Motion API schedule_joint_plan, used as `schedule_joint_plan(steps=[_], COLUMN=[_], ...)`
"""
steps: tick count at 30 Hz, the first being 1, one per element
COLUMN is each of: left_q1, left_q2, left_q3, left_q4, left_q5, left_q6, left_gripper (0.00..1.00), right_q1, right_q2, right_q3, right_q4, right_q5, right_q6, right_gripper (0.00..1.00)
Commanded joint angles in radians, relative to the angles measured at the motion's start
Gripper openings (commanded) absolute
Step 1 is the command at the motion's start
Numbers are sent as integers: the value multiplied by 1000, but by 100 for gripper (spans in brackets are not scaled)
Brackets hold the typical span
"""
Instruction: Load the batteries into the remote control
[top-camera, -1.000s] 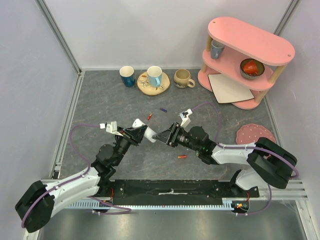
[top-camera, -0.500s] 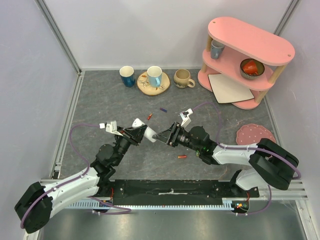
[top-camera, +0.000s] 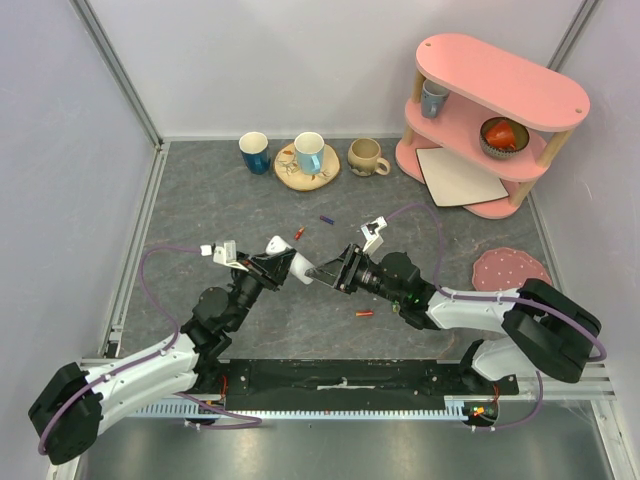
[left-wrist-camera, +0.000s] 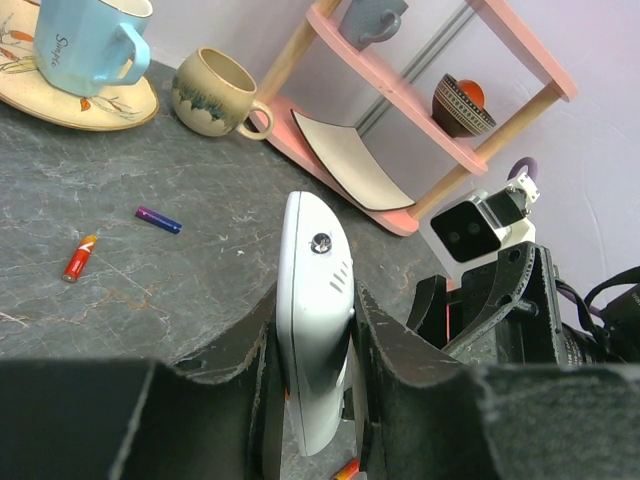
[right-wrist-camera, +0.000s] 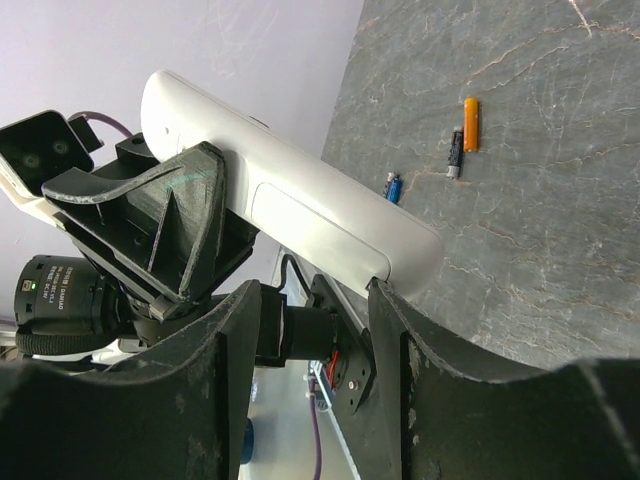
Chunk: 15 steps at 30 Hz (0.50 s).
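While left gripper (left-wrist-camera: 316, 345) clamps the remote control (left-wrist-camera: 314, 270), right gripper (right-wrist-camera: 315, 292) has one fingertip against its battery cover's latch, grip unclear. Tugging could twist it loose.

White-and-black arms (top-camera: 150, 368) with purple cables (top-camera: 148, 270), black claws (top-camera: 285, 267).

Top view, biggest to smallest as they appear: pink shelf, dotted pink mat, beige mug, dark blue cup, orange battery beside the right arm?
1. pink shelf
2. dotted pink mat
3. beige mug and dark blue cup: they look about alike, so no ranking
4. orange battery, clearly smallest
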<state>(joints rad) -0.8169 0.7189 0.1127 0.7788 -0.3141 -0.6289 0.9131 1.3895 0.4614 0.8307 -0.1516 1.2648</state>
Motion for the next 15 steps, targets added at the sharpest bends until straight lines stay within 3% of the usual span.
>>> schedule_joint_plan(steps=[1, 15], left_q1=[-24, -37], left_q2=[1, 2], left_q3=[28, 31], left_q4=[-35, -56], left_q5=[9, -2], left_q6=[46, 60], left_gripper=[2, 2], right_q1=[4, -11], right_q2=[-41, -72], right_q3=[43, 48], right_q4=[74, 45], right_q5=[4, 4], right_q6=[-5, -19], right_gripper=[55, 54])
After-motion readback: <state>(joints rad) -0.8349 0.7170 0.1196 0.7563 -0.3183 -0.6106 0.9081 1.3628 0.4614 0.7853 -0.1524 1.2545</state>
